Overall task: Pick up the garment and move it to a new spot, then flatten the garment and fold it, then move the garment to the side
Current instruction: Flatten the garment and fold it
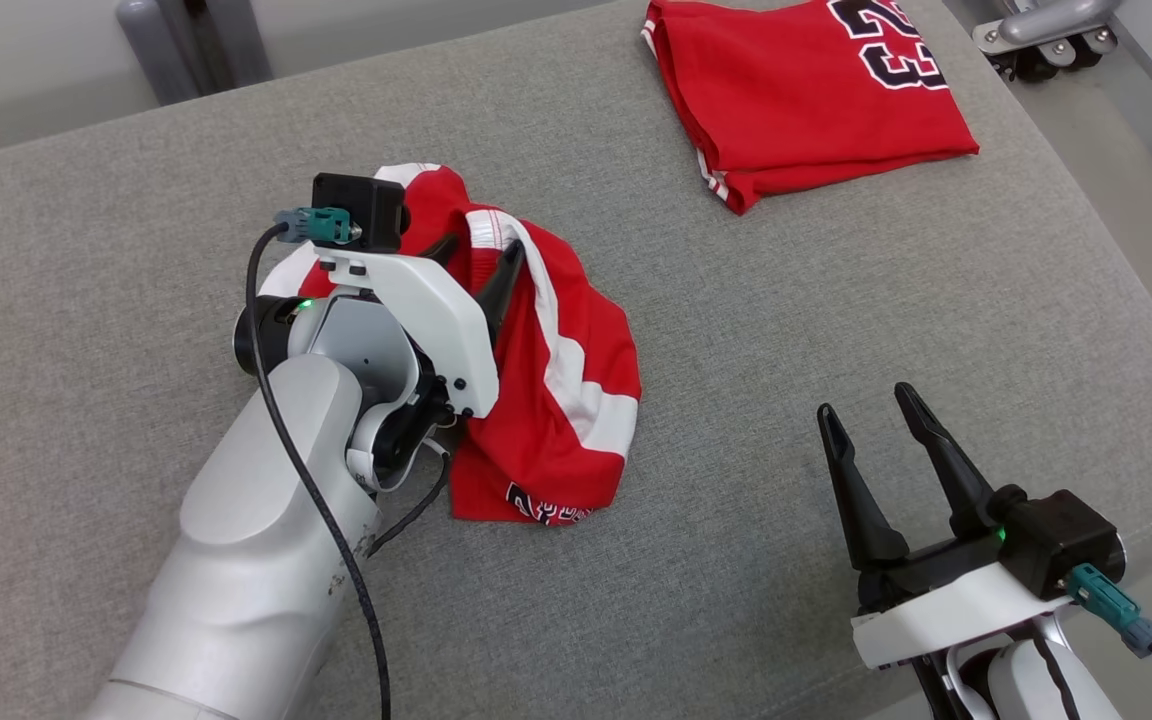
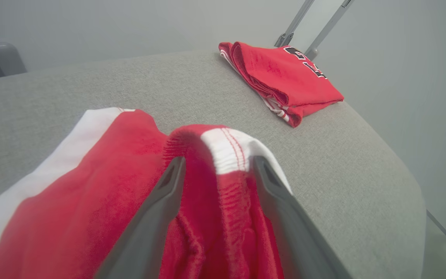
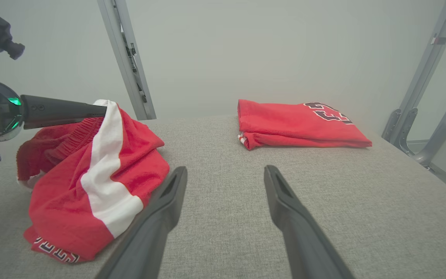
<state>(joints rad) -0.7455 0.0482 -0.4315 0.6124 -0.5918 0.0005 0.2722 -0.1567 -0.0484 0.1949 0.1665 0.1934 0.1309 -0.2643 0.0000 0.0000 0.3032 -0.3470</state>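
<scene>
Grey bench [image 1: 836, 350] bearing the crumpled red-and-white garment [image 1: 576, 400] left of centre, with a folded red garment [image 1: 796, 90] at the far right corner. Left gripper [image 1: 481, 250], fully spread, straddles a waistband ridge without clamping it. Right gripper [image 1: 866, 402], wide open and empty, hovers well apart. Judged stage: pick-up not yet made; moving, flattening and folding are all left.

Noted red on crumpled garment [image 1: 576, 400], with broad white bands and black-white lettering at hem. Logged red on folded garment [image 1: 796, 110] too, plus 2 black numerals edged white and red-white striped trim. Grey weave on padded surface [image 1: 836, 320]. Black on fingers [image 1: 851, 490] of right gripper [image 1: 866, 402].
</scene>
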